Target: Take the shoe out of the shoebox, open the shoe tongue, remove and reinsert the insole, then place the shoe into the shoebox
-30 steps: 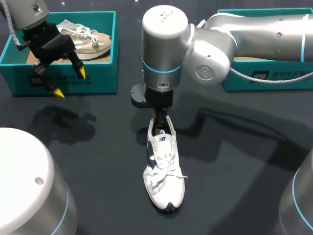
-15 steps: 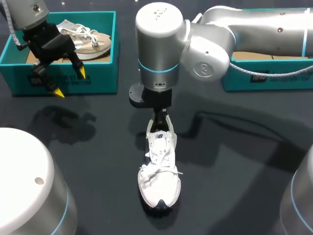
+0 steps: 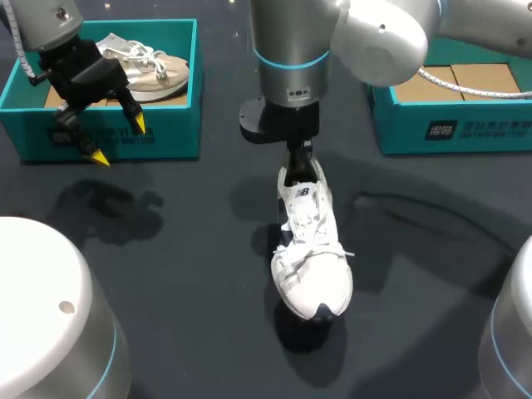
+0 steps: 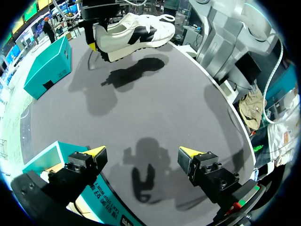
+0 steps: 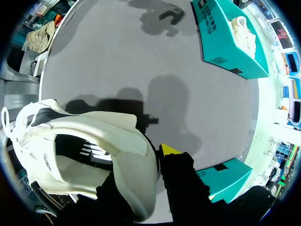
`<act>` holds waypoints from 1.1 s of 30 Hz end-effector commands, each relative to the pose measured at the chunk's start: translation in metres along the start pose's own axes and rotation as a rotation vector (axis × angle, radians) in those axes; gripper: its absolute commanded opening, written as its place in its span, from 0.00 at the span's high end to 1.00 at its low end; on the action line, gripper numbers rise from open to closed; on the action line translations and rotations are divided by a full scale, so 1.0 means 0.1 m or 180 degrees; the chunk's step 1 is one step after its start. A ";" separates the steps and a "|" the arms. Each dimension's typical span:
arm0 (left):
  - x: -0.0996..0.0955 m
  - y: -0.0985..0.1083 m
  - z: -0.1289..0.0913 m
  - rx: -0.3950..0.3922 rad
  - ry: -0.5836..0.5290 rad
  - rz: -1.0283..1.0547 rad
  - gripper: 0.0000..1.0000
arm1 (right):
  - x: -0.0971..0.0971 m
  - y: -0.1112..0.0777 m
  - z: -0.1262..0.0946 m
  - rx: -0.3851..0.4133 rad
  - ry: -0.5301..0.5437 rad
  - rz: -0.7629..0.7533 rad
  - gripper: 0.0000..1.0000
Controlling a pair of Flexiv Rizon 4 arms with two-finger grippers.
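Right tool: gripping white shoe by heel, aloft; left tool gaping. Shoe unboxed; return to 2 o'clock shoebox pending.

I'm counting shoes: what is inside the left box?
A beige shoe lies in the left box. The left gripper and its arm cover the inside's left part, so anything there is hidden.

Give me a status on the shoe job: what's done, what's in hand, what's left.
Done: the white shoe is out; the right shoebox shows a bare bottom. In hand: the right tool grips the shoe's heel, holding it clear of the table; the left tool hangs open. Left: boxing the shoe; whether the tongue and insole steps happened cannot be told.
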State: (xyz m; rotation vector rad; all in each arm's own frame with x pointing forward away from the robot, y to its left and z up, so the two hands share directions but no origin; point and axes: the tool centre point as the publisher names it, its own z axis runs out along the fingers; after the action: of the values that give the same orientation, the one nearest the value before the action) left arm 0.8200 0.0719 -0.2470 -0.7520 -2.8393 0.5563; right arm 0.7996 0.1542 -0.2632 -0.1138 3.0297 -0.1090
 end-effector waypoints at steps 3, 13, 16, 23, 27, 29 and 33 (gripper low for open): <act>0.01 0.00 0.00 -0.0006 -0.0003 0.0003 0.00 | -0.21 -0.38 -0.58 -0.0050 -0.0099 -0.0244 1.00; 0.01 0.00 0.00 -0.0006 -0.0003 0.0003 0.00 | -0.21 -0.38 -0.58 -0.0050 -0.0099 -0.0244 1.00; 0.01 0.00 0.00 -0.0006 -0.0003 0.0003 0.00 | -0.21 -0.38 -0.58 -0.0050 -0.0099 -0.0244 1.00; 0.01 0.00 0.00 -0.0006 -0.0003 0.0003 0.00 | -0.54 -0.70 -0.71 0.0219 0.0163 -0.0235 1.00; 0.01 0.00 0.00 -0.0006 -0.0003 0.0003 0.00 | -0.81 -1.02 -0.89 0.0340 0.0153 -0.0242 1.00; 0.01 0.00 0.00 -0.0006 -0.0003 0.0003 0.00 | -0.96 -1.18 -0.98 0.0401 0.0129 -0.0262 1.00; 0.01 0.00 0.00 -0.0006 -0.0003 0.0003 0.00 | -1.26 -1.48 -1.14 0.0564 0.0118 -0.0352 1.00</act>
State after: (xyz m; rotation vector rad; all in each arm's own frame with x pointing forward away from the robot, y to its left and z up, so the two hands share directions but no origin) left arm 0.8200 0.0719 -0.2470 -0.7521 -2.8393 0.5563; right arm 0.9058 0.0342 -0.1442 -0.2538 2.9825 -0.3614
